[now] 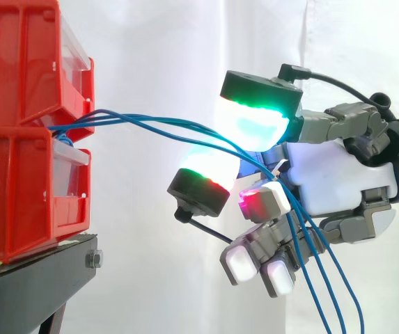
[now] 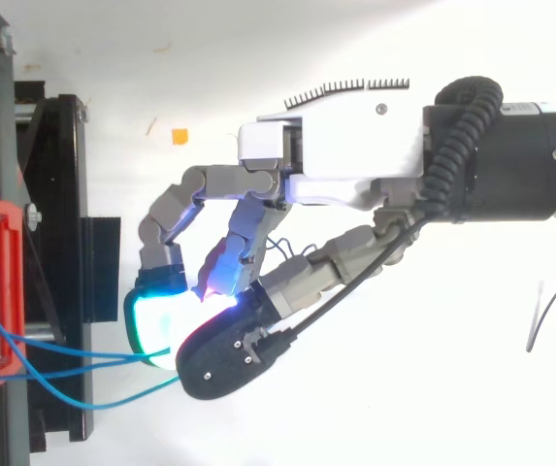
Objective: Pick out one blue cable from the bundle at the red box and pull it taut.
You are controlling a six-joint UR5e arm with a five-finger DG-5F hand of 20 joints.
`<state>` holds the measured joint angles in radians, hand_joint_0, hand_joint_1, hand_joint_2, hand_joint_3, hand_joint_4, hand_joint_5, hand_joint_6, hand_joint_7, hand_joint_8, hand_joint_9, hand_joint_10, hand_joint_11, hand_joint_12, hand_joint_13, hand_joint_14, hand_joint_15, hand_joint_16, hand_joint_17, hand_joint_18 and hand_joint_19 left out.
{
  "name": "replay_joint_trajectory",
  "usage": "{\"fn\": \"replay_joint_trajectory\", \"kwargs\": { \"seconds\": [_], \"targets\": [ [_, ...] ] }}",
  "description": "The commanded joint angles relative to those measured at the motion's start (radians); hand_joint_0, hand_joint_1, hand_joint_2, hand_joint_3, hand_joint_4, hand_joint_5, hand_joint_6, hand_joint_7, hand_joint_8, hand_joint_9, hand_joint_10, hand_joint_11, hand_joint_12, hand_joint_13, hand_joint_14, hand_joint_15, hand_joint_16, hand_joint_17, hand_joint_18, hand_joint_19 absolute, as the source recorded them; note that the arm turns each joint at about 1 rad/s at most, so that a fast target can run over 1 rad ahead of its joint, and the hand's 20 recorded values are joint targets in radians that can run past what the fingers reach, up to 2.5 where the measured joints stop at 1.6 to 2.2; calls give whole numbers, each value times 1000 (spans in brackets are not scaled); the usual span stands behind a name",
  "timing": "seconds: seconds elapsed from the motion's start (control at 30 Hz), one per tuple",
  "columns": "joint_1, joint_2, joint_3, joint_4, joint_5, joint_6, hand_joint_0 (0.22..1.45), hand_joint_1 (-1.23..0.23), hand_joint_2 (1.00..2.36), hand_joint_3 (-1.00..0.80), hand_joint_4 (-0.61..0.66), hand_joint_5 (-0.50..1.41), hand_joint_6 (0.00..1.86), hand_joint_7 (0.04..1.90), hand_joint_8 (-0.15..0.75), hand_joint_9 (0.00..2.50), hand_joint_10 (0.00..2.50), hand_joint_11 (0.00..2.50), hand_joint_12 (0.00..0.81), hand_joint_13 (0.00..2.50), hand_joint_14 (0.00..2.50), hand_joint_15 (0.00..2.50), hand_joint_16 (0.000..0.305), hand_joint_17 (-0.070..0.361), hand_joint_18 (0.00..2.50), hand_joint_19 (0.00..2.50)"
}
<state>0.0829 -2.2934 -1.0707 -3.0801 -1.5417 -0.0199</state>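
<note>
Backdrop: a white curtain [image 1: 157,62] hangs behind everything.
Surface: a black stand [image 1: 42,268] at lower left carries stacked red bins [image 1: 18,139].
Cables: blue cables [image 1: 126,118] leave the gap between the bins, cross mid-frame and hang down at lower right.
Hand: the hand [image 1: 342,177], right of centre, has its fingers curled round the cables, which pass between cyan-green pads [image 1: 255,125].

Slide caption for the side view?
Robot hand pinches several blue cables running from the red bins on the black stand; their loose lengths hang below it.
</note>
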Motion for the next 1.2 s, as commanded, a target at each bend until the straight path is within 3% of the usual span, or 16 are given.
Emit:
{"fn": "replay_joint_trajectory", "kwargs": {
  "seconds": [0.0,0.13,0.23,0.57,0.7,0.97,1.17],
  "targets": [
    [0,0,0,-5,0,0,658,-837,1019,-239,-27,-151,909,1004,268,1150,25,732,359,870,15,414,48,109,889,478],
    [0,0,0,-9,-2,0,661,-832,1012,-348,-4,-151,916,949,271,1157,22,731,358,875,15,412,48,108,899,483],
    [0,0,0,-14,-2,0,625,-750,1000,-500,29,-147,906,905,274,1175,24,729,357,880,15,409,48,108,899,490],
    [0,0,2,-15,-2,0,554,-666,1000,-500,61,-139,885,891,288,1190,23,725,363,867,15,414,50,112,909,492],
    [0,0,5,-15,-2,0,618,-697,1001,-485,27,-132,878,959,291,1204,24,738,355,859,15,413,48,108,897,496],
    [0,0,6,-19,-2,6,622,-776,1021,-185,-2,-134,906,1038,295,1192,22,741,357,857,15,421,48,109,901,497],
    [0,0,17,-34,-2,6,704,-850,1017,-261,-72,-142,922,1083,302,1176,23,759,360,860,17,411,48,109,919,484]
  ]
}}
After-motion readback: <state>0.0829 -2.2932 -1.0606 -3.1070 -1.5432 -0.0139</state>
